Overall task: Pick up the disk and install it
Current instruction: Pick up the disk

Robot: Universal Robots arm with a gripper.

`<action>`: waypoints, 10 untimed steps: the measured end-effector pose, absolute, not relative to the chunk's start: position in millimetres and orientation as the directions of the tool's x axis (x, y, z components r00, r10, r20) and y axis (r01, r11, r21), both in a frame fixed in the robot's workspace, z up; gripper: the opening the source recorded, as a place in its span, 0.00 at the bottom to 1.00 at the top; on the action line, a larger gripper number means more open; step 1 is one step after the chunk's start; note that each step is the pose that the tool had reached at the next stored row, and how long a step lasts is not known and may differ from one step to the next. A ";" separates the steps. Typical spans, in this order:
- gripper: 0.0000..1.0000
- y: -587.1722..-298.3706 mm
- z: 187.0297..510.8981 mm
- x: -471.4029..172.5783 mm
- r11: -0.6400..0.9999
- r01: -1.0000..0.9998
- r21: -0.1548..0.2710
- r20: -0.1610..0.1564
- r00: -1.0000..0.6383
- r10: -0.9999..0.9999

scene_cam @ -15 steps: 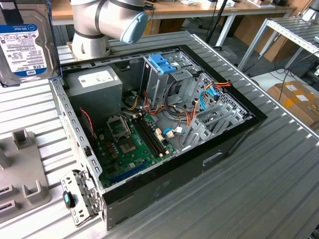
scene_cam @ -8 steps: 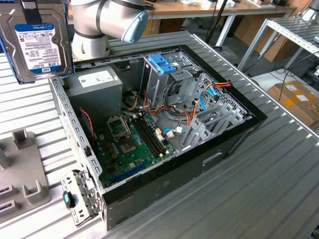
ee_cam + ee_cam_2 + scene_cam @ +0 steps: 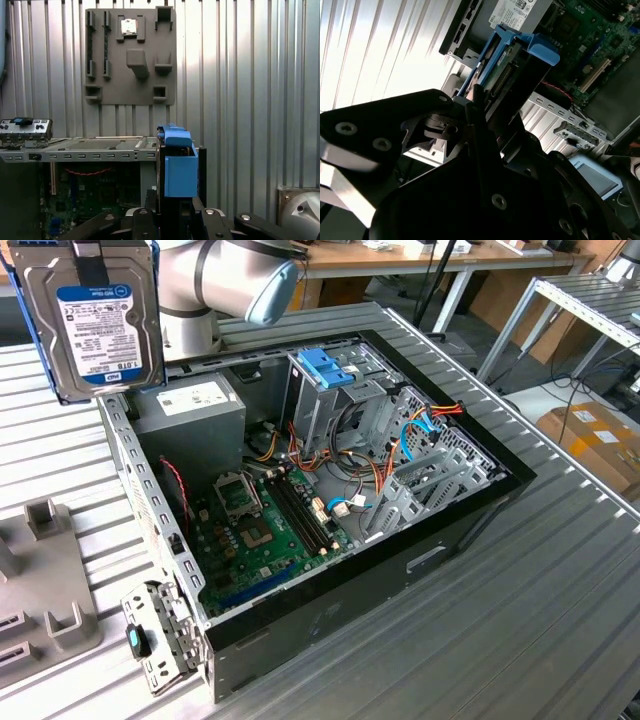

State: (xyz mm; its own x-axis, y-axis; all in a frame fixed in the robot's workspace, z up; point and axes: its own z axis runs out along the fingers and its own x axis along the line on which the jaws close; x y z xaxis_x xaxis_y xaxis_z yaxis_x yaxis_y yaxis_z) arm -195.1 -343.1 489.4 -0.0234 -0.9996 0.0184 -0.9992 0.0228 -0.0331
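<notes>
Hanging in the upper left of the exterior view, the disk (image 3: 95, 325) is pinched by the pincer (image 3: 172, 202) above the open computer case (image 3: 450, 530). Its blue rails (image 3: 180, 170) are best squared to the drive cage (image 3: 325, 390), and loose cables (image 3: 432, 418) avoided.

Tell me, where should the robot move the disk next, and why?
Probably sideways, toward the exterior view's right. The gripper is shut on the disk, holding it up over a corner of the open computer case by the grey power supply box. The drive cage with the blue bracket on top stands farther inside the case.
</notes>
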 end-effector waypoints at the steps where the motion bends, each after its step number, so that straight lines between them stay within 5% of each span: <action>1: 0.35 -343.1 489.5 -193.2 0.023 -0.999 -0.033 0.018 -0.023 -1.000; 10: 0.35 -343.1 489.5 -172.6 0.023 -0.999 -0.033 0.018 -0.023 -1.000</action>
State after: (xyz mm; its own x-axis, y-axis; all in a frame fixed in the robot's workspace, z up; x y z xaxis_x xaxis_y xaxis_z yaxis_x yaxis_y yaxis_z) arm -172.6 -343.1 489.5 -0.0234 -0.9996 0.0184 -0.9992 0.0228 -0.0331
